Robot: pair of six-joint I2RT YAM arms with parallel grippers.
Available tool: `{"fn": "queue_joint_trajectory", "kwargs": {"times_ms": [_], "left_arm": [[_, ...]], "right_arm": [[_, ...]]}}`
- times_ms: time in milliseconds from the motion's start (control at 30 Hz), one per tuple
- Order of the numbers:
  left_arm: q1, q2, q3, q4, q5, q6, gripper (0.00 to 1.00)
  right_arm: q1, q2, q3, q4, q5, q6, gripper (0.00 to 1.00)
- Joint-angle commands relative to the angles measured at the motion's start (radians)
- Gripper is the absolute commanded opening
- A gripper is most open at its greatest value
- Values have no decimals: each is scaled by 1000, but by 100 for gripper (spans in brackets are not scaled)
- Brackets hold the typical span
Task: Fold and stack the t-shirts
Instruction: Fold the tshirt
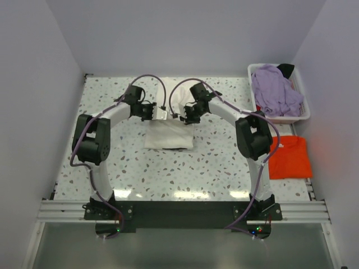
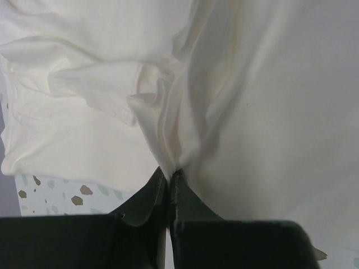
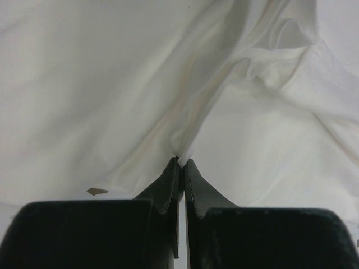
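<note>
Right now I have left claw (image 2: 169,172) and right claw (image 3: 181,162) each clamped on cream-white t-shirt (image 1: 168,137), middle of worktop (image 1: 213,165); orange-red t-shirt (image 1: 290,157) at right edge.

Colours and patterns noted
Cream-white t-shirt (image 1: 168,137) plain; lavender t-shirt (image 1: 275,92); orange-red t-shirt (image 1: 291,159); basket (image 1: 307,112) white; table (image 1: 213,165) white, speckled with grey-brown flecks; left arm (image 1: 90,140) and right arm (image 1: 255,134) black and white.

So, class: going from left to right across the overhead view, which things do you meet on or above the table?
left gripper → right gripper → white basket holding the lavender t-shirt. Left out: the cream-white t-shirt, which spans both grippers, and the orange-red t-shirt, which overlaps the basket's span.
</note>
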Motion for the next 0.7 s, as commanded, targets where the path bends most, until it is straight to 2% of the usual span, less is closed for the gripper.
{"fn": "queue_joint_trajectory", "kwargs": {"times_ms": [0, 33, 100, 133, 167, 200, 233, 333, 400, 433, 533, 567, 633, 667], "left_arm": [[7, 6, 15, 46, 6, 26, 4], [7, 8, 18, 66, 0, 20, 6], [7, 22, 23, 86, -17, -4, 11], [9, 26, 36, 86, -20, -7, 23], [11, 28, 44, 88, -23, -27, 29], [12, 25, 50, 85, -23, -43, 34], [15, 19, 56, 89, -22, -64, 44], [46, -32, 47, 100, -9, -141, 52], [75, -86, 23, 120, 7, -246, 53], [83, -104, 17, 115, 12, -276, 58], [95, -179, -31, 91, 23, -389, 59], [95, -211, -43, 82, 33, -470, 59], [95, -233, -60, 37, 59, -564, 59], [95, -247, -69, 29, 78, -675, 62]], "right_arm": [[-4, 4, 43, 5, -44, -7, 0], [-4, 8, 45, 22, -41, 0, 1], [-4, 23, 64, 20, -21, 19, 11], [-4, 27, 72, 19, -12, 27, 35], [-4, 24, 77, 23, 0, 56, 47], [-4, 17, 77, 43, 13, 69, 55], [-4, 8, 75, 63, 43, 88, 61], [-8, -45, 75, 108, 82, 168, 62], [-8, -97, 69, 80, 82, 213, 61], [-8, -117, 62, 74, 71, 234, 61], [4, -196, 3, 54, 30, 343, 58], [19, -213, -9, 45, -4, 374, 57], [33, -234, -34, 33, -25, 516, 56], [41, -234, -41, 25, -44, 624, 56]]}}
